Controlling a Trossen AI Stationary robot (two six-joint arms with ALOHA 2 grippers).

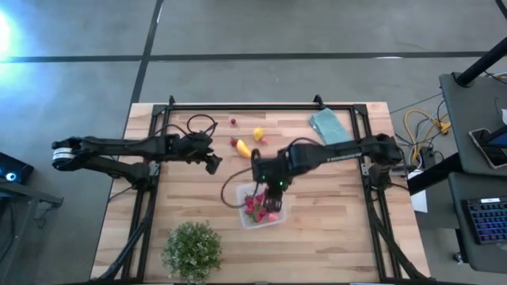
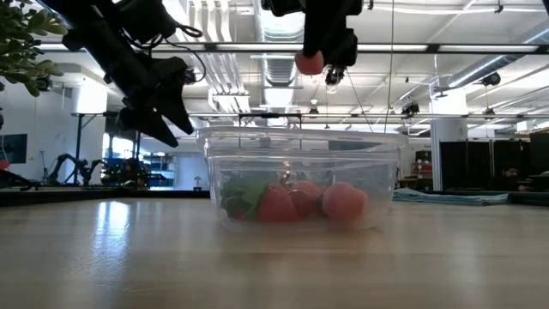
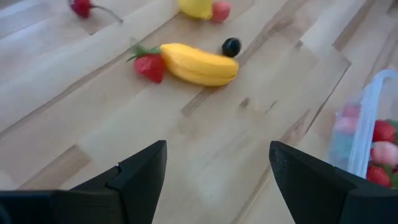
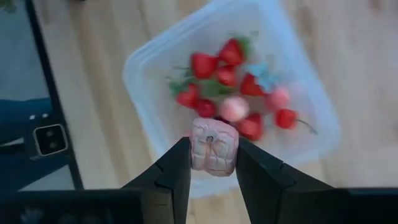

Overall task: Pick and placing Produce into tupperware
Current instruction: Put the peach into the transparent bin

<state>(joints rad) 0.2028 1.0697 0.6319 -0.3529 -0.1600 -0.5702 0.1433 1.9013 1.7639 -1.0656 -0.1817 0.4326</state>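
The clear tupperware (image 1: 264, 214) stands near the table's middle and holds several red and pink berries (image 4: 231, 93). My right gripper (image 4: 213, 155) hangs above it, shut on a pale pink lumpy fruit (image 2: 310, 62). My left gripper (image 3: 217, 171) hovers open over bare wood to the tupperware's left (image 1: 212, 164), touching nothing. Beyond it on the table lie a yellow banana (image 3: 200, 63), a strawberry (image 3: 149, 66), a dark berry (image 3: 231, 46), a lemon (image 1: 258, 134) and a red cherry (image 3: 81, 7). My right gripper pinches the pink fruit by its two opposite sides (image 4: 198, 149) between its two fingers. The fingers come from above, pointing steeply down. The fruit is lifted clear, well above the tupperware's rim (image 2: 300, 133), its stem end turned up toward the wrist.
A teal folded cloth (image 1: 329, 127) lies at the far right of the table. A bushy green potted plant (image 1: 192, 249) stands at the near edge, left of the tupperware. A black frame (image 1: 261, 104) borders the table; a loose cable (image 1: 230, 190) curls beside the tupperware.
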